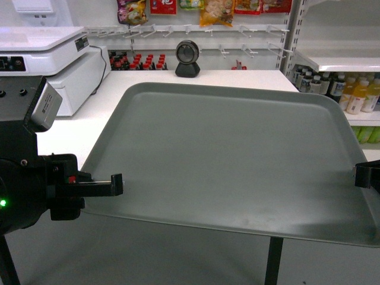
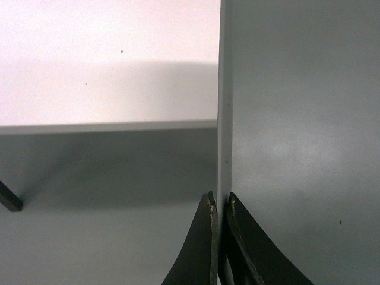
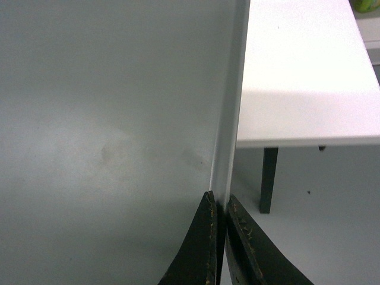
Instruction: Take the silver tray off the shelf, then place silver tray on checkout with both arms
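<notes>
The silver tray (image 1: 225, 160) is a large grey-green sheet with rounded corners, held level, its far half over the white checkout (image 1: 77, 127) and its near edge past the counter front. My left gripper (image 1: 117, 184) is shut on the tray's left rim (image 2: 224, 119); its black fingers (image 2: 202, 249) pinch the thin edge. My right gripper (image 1: 359, 176) is shut on the right rim (image 3: 231, 113), fingers (image 3: 199, 249) clamped either side. The shelf (image 1: 341, 62) stands at the far right, white, with bottles under it.
A white register (image 1: 50, 59) sits on the counter's left and a small round black device (image 1: 187, 59) at its back edge. A dark counter leg (image 1: 273, 261) stands below the tray. Drink bottles (image 1: 356, 95) fill the right shelving; snack bags hang on the back wall.
</notes>
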`<state>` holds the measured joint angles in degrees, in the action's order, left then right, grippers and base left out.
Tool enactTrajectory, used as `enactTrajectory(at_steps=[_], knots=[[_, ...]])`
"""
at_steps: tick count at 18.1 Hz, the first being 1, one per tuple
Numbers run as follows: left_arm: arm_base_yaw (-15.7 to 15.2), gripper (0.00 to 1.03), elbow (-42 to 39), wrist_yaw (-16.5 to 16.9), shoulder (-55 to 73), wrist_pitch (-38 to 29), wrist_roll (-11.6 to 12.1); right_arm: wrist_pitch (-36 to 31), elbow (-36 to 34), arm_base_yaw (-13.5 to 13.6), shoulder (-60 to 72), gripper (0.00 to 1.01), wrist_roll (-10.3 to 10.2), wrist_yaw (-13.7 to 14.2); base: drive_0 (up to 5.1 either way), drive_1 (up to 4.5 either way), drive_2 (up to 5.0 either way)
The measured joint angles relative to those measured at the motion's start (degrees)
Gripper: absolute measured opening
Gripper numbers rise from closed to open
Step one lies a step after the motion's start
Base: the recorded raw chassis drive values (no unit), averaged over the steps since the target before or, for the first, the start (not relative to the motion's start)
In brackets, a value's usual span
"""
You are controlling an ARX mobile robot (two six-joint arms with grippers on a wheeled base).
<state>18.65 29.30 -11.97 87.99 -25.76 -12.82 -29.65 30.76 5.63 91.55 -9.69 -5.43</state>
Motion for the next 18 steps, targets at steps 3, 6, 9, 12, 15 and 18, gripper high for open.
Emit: enactTrajectory(at_steps=[3,6,9,12,15,18], knots=[[0.0,0.03,0.0,0.0,0.0,-0.22,0.0,-0.07,0.02,0.0,0.0,0.03,0.0,0.0,0.1,4.34,-4.2],[0.0,0.03,0.0,0.0,-0.02,-0.42,0.0,-0.33,0.02,-0.02,0.0,0.03,0.0,0.0,-0.1,4.18,-4.4],[0.0,0.03,0.02,0.02,0.0,-0.46,0.02,-0.31,0.02,0.0,-0.02,0.03,0.0,0.02,0.0,4.23,-4.3],[0.0,0.03,0.02,0.11,0.0,-0.09,0.0,-0.2,0.02,0.0,-0.02,0.03,0.0,0.0,-0.1,4.2,-4.3],[0.0,0.03,0.02,0.04,0.02,-0.02,0.0,0.02,0.02,0.0,0.0,0.03,0.0,0.0,-0.2,4.09,-4.5],[0.02,0.03,0.02,0.07,0.02,-0.17,0.0,-0.22,0.02,0.0,-0.02,0.03,0.0,0.02,-0.2,4.08,-4.5]])
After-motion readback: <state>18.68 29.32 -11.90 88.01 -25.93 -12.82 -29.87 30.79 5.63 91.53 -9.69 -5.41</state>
